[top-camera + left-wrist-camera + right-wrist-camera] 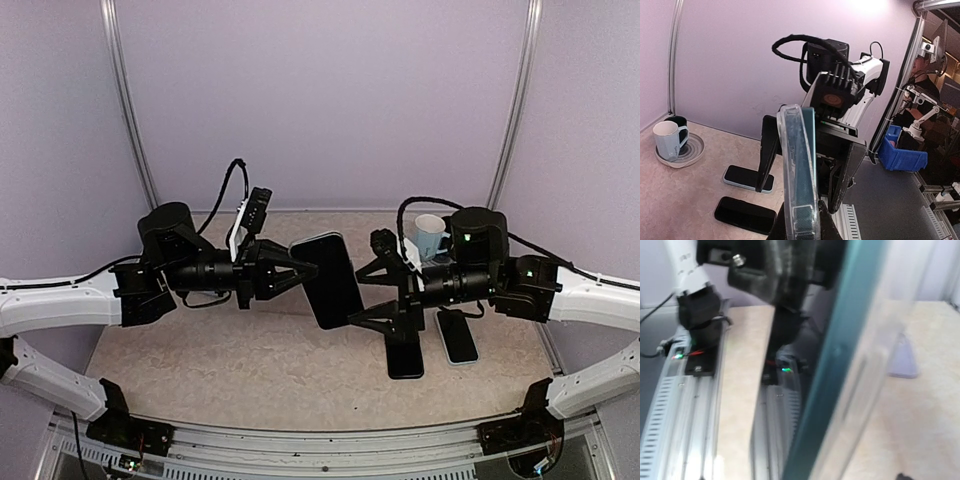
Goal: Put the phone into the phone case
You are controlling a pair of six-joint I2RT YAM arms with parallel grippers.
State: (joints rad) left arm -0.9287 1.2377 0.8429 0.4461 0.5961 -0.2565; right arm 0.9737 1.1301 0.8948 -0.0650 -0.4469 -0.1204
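My left gripper (305, 268) is shut on a teal-edged phone (328, 280) that lies against a clear phone case, holding both in the air above the table's middle. In the left wrist view the phone (810, 150) and the case (792, 170) stand edge-on between my left gripper (800, 222). My right gripper (368, 296) is open, one finger (767, 150) on each side of the phone's far end. I cannot tell if they touch it. The right wrist view shows the blurred teal edge (840, 365) and the clear case (875, 365) close up.
A black phone (405, 356) and a phone with a light blue rim (459, 337) lie flat on the table under the right arm. A white-and-blue mug (430, 237) stands on a saucer at the back right. Purple walls enclose the table.
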